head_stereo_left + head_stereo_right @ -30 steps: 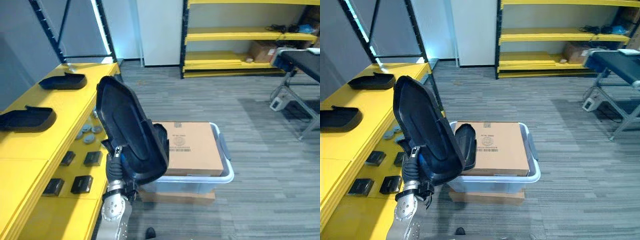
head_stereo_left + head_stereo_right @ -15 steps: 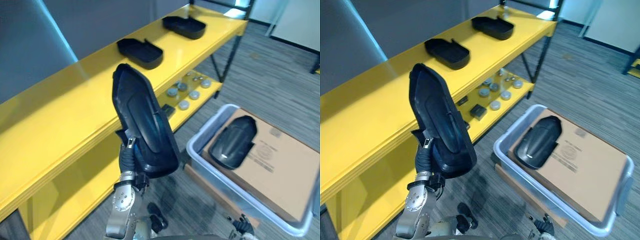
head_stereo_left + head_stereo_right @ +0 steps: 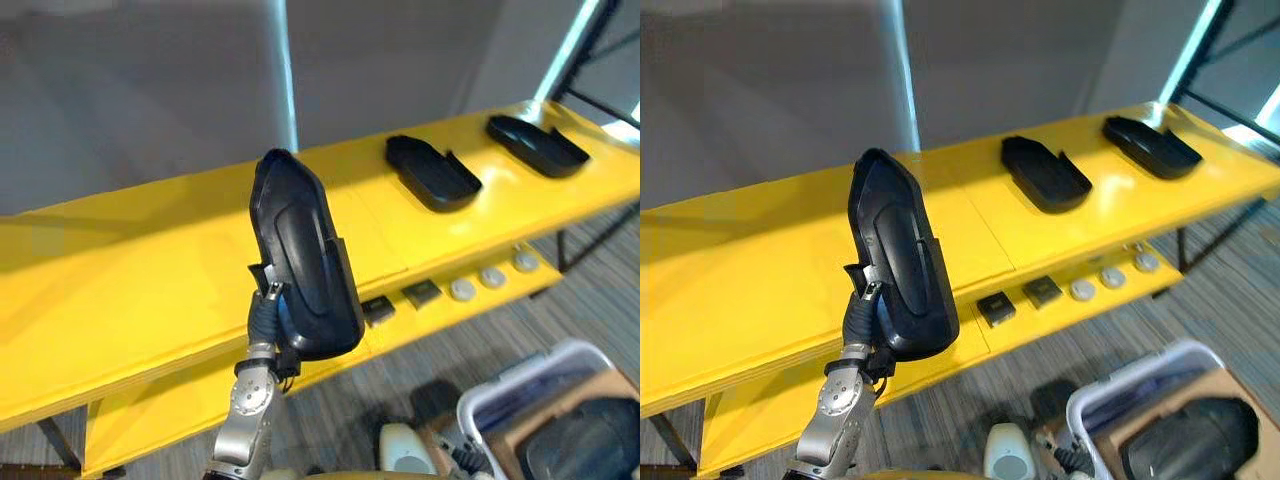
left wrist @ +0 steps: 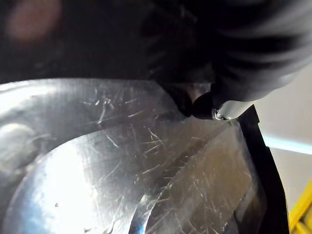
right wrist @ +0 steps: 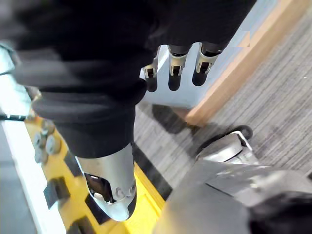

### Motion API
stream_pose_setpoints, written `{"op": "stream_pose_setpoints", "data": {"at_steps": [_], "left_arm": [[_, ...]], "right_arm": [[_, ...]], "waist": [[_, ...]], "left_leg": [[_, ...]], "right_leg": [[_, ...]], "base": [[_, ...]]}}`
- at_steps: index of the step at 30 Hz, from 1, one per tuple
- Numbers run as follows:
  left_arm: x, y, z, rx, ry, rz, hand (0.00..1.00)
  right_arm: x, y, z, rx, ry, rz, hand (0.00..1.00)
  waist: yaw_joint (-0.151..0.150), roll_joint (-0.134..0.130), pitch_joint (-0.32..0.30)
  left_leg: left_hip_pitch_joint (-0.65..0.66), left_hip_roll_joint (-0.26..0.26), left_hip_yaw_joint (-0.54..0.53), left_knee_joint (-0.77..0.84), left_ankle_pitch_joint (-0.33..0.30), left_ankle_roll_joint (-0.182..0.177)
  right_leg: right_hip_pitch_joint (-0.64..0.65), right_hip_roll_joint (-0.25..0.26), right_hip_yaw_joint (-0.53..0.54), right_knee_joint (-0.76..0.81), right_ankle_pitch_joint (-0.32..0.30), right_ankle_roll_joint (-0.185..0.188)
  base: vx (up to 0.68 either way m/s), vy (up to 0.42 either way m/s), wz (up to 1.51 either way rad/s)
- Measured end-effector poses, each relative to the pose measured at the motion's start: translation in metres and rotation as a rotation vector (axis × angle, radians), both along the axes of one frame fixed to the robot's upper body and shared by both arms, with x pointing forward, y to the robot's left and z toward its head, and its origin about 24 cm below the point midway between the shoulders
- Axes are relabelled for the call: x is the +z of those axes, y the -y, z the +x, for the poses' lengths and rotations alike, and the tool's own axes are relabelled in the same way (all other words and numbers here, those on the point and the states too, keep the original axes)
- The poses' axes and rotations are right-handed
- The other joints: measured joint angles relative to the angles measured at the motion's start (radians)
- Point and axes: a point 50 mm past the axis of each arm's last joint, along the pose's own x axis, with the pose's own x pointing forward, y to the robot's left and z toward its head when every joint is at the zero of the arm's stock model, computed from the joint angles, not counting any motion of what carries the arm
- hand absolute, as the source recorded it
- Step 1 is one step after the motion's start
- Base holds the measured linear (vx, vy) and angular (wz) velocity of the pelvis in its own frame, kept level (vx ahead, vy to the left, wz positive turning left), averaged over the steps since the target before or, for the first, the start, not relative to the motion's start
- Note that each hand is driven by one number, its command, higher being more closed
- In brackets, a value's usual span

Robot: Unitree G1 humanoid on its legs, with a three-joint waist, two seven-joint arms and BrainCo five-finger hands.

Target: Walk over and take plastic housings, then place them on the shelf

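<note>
Plastic housing (image 3: 300, 260) stands upright above the left hand (image 3: 265, 312), clamped by its lower end only. It looks top-heavy, so I'd guess a quick tilt could twist it loose. Its bottom edge could also clip the front lip of the yellow shelf (image 3: 130, 270) just beyond the hand. The arm is raised and a fingertip (image 4: 202, 105) presses the inner face. 2 placed housings (image 3: 432, 172) lie well off to the hand's right (no crowding there). The right hand (image 5: 178, 61) hangs low, loose and empty.
</note>
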Motion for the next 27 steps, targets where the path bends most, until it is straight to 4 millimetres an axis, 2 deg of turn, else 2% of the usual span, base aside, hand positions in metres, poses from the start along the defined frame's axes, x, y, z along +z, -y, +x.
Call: {"op": "stream_pose_setpoints", "data": {"at_steps": [3,5,8,12,17,21,27], "left_arm": [[0.002,0.001,0.002,-0.007,0.014,-0.011,1.0],[0.002,0.003,0.002,-0.014,0.014,-0.016,1.0],[0.001,-0.001,0.003,-0.003,0.011,-0.004,1.0],[0.001,-0.019,0.005,0.045,0.015,0.071,1.0],[0.012,-0.026,0.018,0.062,0.064,0.183,1.0],[0.014,-0.031,0.03,0.09,0.065,0.256,1.0],[0.016,-0.035,0.061,0.13,0.042,0.337,1.0]], "right_arm": [[0.002,-0.001,0.005,0.015,0.026,0.003,0.0],[0.002,-0.001,0.004,0.015,0.023,0.007,0.0],[-0.001,0.0,0.002,0.018,0.004,0.007,0.0],[-0.002,0.0,0.006,0.043,-0.006,-0.003,0.0],[-0.002,0.0,0.01,0.064,-0.008,-0.01,0.0],[-0.002,0.0,0.013,0.106,-0.006,-0.022,0.0],[0.0,-0.003,0.018,0.156,0.012,-0.032,0.0]], "waist": [[-0.001,0.006,-0.004],[0.0,0.004,-0.006],[-0.011,0.016,-0.014],[-0.01,0.019,-0.015],[-0.01,0.021,-0.017],[-0.022,0.021,-0.019],[-0.03,0.02,-0.02]], "left_leg": [[0.005,0.045,-0.007,-0.014,0.004,-0.017],[0.022,0.051,-0.015,-0.048,0.022,-0.046],[0.054,0.051,-0.036,-0.123,0.071,-0.043],[0.063,0.048,-0.039,-0.183,0.115,-0.037],[0.062,0.03,-0.048,-0.225,0.156,-0.025],[0.063,0.025,-0.051,-0.259,0.186,-0.028],[0.069,0.017,-0.056,-0.322,0.221,-0.049]], "right_leg": [[0.027,0.032,-0.045,-0.033,-0.004,-0.022],[0.05,0.039,-0.062,-0.059,0.0,-0.028],[0.101,0.047,-0.099,-0.157,0.04,-0.041],[0.148,0.062,-0.107,-0.289,0.117,-0.043],[0.187,0.061,-0.108,-0.41,0.2,-0.045],[0.191,0.061,-0.108,-0.448,0.23,-0.053],[0.204,0.064,-0.11,-0.511,0.258,-0.05]], "base": [[0.14,-0.156,0.21],[0.11,-0.127,0.23],[0.09,-0.073,0.27],[0.0,-0.003,0.04],[-0.09,0.015,0.04],[-0.12,-0.033,-0.01],[-0.11,-0.046,0.0]]}}
